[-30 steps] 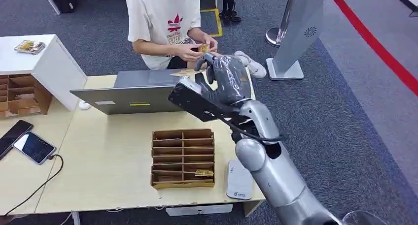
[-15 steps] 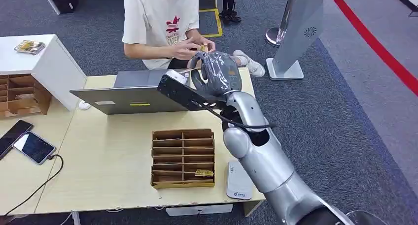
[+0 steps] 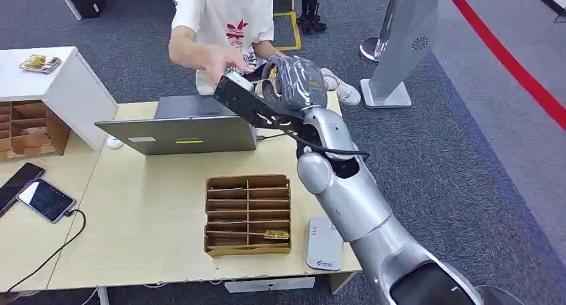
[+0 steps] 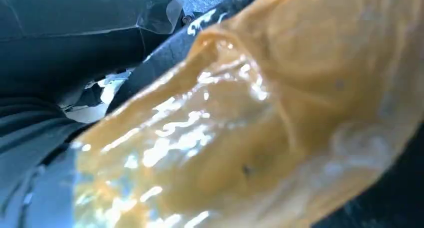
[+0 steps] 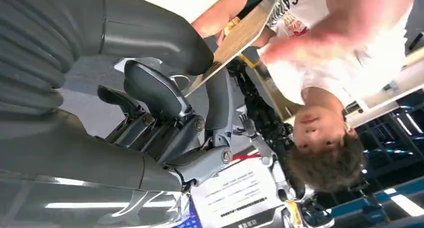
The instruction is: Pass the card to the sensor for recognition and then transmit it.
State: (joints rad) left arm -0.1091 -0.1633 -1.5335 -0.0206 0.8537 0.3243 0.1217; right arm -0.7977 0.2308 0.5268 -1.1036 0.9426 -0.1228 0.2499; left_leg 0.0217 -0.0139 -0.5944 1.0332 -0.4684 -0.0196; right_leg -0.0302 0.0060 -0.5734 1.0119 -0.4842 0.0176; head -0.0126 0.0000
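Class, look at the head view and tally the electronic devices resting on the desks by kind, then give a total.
Laptops: 1, the grey laptop.
Phones: 2, the lit phone and the dark phone beside it.
White sensors: 1, the white sensor by the wooden organizer.
Total: 4

One laptop [image 3: 177,126], two wooden sorting trays [image 3: 247,215], one white card reader [image 3: 324,244], two phones [image 3: 45,199] [image 3: 19,184] and one person [image 3: 223,25].

The person's white cotton T-shirt [image 3: 227,15], just past the right hand [image 3: 294,85], has a red leaf logo; its letters are too blurry to read.
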